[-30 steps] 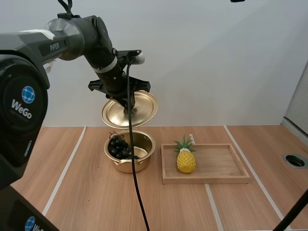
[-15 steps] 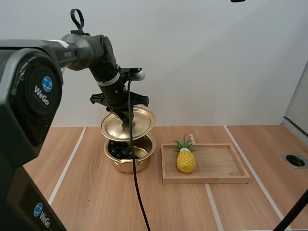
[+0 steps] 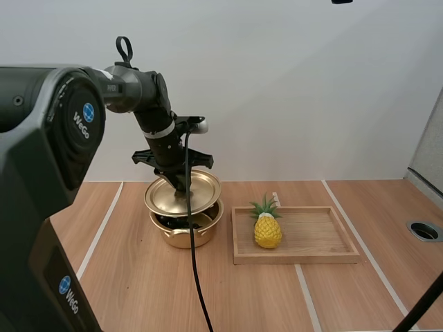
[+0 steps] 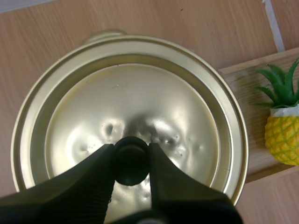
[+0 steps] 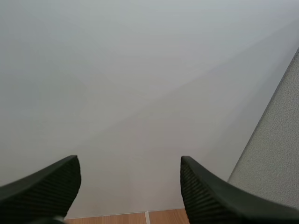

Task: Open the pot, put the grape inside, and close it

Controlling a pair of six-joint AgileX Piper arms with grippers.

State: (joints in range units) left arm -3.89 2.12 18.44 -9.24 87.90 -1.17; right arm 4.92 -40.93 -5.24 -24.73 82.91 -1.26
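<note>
My left gripper [image 3: 182, 187] is shut on the black knob [image 4: 131, 154] of the gold lid [image 3: 183, 193], holding it tilted just above the gold pot [image 3: 185, 232]. Dark grapes [image 3: 181, 221] show inside the pot through the gap under the lid. In the left wrist view the lid [image 4: 135, 116] sits almost squarely over the pot, one pot handle [image 4: 105, 35] peeking past its rim. My right gripper [image 5: 128, 191] stands open with nothing between its fingers, facing a pale wall away from the pot.
A wooden tray [image 3: 315, 235] lies to the right of the pot with a toy pineapple [image 3: 267, 224] at its left end; the pineapple [image 4: 282, 126] also shows beside the lid. A round hole [image 3: 424, 231] sits at the table's far right.
My left arm has lowered the lid from well above the pot down to just over its rim, and the lid has tipped flatter. The grapes are now mostly covered.
</note>
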